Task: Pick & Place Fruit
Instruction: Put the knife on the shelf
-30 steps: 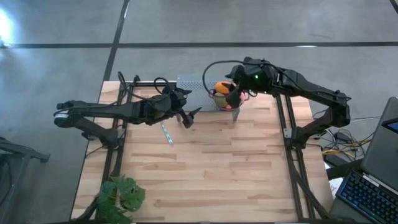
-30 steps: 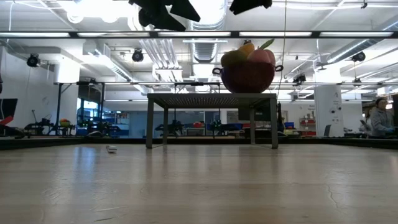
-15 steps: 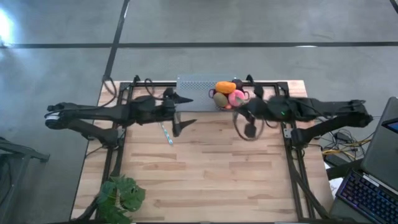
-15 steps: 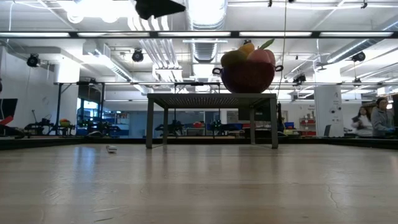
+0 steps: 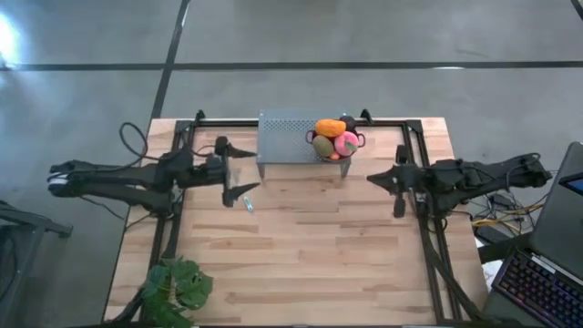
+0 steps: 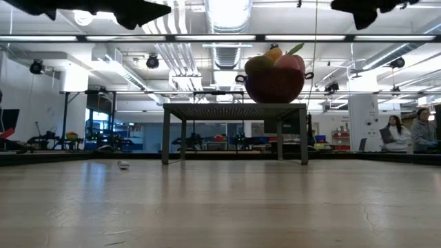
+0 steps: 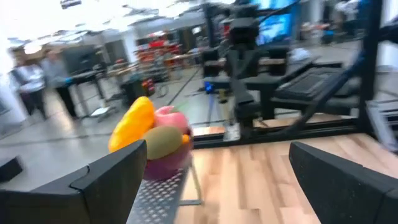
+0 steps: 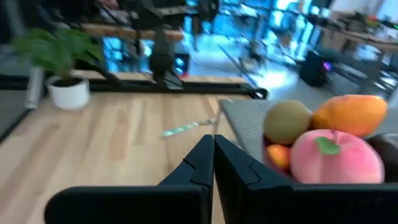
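The fruit (image 5: 332,141) is heaped in a dark purple bowl (image 6: 274,85) standing on a grey perforated stand (image 5: 284,137) at the table's far middle. The right wrist view shows a pink ball (image 8: 336,158), an elongated orange piece (image 8: 349,114), an olive-green piece (image 8: 286,122) and a small orange bit (image 8: 277,155). My left gripper (image 5: 250,169) hovers open, left of the stand, its fingers wide apart in its wrist view (image 7: 217,180). My right gripper (image 5: 372,177) hovers shut (image 8: 213,152), right of the bowl and nearer than it. Neither touches anything.
A thin pale blue-green strip (image 5: 246,201) lies on the wood just below the left gripper. A leafy green plant (image 5: 178,287) sits at the near left corner. Black frame rails (image 5: 424,228) run along both sides. A laptop (image 5: 547,273) stands beyond the right edge.
My right gripper has drawn away from over the bowl, toward the table's right edge and slightly nearer. My left arm has pulled back toward the left edge. The fruit and bowl have stayed put on the stand.
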Robot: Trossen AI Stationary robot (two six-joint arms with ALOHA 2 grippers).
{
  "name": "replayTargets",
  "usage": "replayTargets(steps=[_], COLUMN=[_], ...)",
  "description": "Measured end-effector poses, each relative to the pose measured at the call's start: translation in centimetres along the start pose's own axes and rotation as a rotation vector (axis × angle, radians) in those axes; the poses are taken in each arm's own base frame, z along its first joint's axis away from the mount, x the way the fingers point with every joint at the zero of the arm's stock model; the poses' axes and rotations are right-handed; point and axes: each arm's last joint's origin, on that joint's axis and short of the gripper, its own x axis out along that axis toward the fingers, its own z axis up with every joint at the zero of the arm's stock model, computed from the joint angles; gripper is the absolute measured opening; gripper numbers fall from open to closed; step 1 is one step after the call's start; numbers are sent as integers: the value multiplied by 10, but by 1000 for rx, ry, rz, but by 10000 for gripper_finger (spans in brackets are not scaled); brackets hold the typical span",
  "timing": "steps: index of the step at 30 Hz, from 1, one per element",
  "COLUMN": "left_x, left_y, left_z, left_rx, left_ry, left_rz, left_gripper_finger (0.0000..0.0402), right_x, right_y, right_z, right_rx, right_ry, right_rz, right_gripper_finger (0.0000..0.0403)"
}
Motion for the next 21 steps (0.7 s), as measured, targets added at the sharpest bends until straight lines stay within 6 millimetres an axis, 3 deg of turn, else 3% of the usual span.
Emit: replayTargets(steps=[11,21], left_x=[-32,-33], left_y=[-1,-2], left_z=[-23,-30], left_rx=[21,-6], left_ry=[-113,-93], left_rz=[-7,-3], left_gripper_finger=[397,397], right_x=[-22,-7], right_y=[-6,2], right_z=[-38,-77], right_rx=[21,58], right_ry=[-72,-39], right_rz=[78,168], right_gripper_finger=[8,8])
